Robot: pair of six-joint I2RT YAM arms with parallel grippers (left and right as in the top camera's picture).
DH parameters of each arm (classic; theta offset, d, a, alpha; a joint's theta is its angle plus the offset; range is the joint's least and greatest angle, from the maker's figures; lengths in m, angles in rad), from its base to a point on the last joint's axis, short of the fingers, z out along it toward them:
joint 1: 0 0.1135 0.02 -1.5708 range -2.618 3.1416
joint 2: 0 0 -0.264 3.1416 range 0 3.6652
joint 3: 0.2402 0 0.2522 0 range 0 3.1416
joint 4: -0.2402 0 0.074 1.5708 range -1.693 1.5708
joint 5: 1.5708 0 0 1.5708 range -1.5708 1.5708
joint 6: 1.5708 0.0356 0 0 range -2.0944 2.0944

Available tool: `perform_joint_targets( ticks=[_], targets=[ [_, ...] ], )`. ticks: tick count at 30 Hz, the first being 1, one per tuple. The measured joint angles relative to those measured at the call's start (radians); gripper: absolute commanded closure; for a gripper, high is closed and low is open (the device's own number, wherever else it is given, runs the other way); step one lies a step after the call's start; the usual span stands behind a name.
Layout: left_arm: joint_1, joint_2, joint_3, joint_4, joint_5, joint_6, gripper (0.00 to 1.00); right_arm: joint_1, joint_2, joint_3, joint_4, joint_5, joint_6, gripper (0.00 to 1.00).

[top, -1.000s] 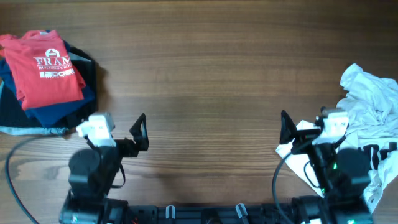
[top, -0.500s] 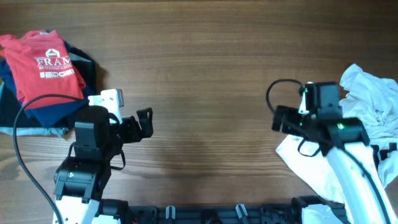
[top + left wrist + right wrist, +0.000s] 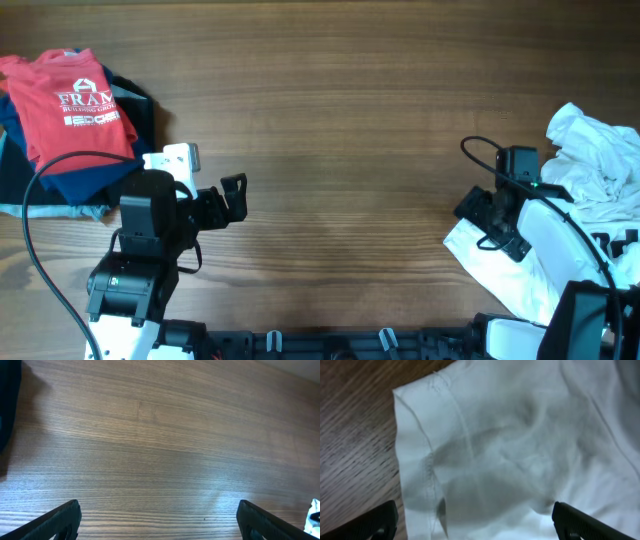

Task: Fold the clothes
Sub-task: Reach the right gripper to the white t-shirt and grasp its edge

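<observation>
Cloth of the white T-shirt [image 3: 600,160] is lying bunched at the right end of the counter [image 3: 340,100], running out past the frame edge. Its black lettering is showing only in scraps among the folds. The right gripper [image 3: 487,228] is hovering over the shirt's left hem and hiding part of it, its fingers [image 3: 375,520] standing wide apart and clamping nothing. The left gripper [image 3: 228,200] is hanging over bare wood, its fingers [image 3: 55,522] spread equally wide and empty. A red shirt [image 3: 80,110] is sitting on dark folded garments [image 3: 95,178] at the far left, partly cropped.
</observation>
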Motion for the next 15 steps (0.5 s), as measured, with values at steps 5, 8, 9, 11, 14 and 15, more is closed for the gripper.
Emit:
perform_joint_targets(
  ticks=[5, 8, 9, 11, 14, 15],
  targets=[
    [0.000, 0.000, 0.000, 0.002, 0.000, 0.000, 0.00, -0.008, -0.011, -0.053, 0.074, -0.008, 0.042, 0.16],
    [0.000, 0.000, 0.000, 0.002, 0.001, 0.000, 0.00, -0.013, -0.020, -0.064, 0.097, -0.011, 0.053, 0.64],
    [0.000, 0.000, 0.000, 0.002, 0.003, 0.000, 0.00, -0.017, -0.020, -0.064, 0.101, -0.007, 0.058, 0.76],
    [0.000, 0.000, 0.000, 0.002, 0.003, 0.000, 0.00, -0.020, -0.020, -0.066, 0.105, -0.004, 0.065, 0.93],
    [0.000, 0.000, 0.000, 0.003, 0.003, 0.000, 0.00, -0.021, -0.020, -0.068, 0.117, -0.008, 0.068, 0.96],
    [0.000, 0.000, 0.000, 0.006, 0.003, 0.000, 0.00, -0.022, -0.020, -0.068, 0.121, -0.013, 0.063, 0.96]
  ],
)
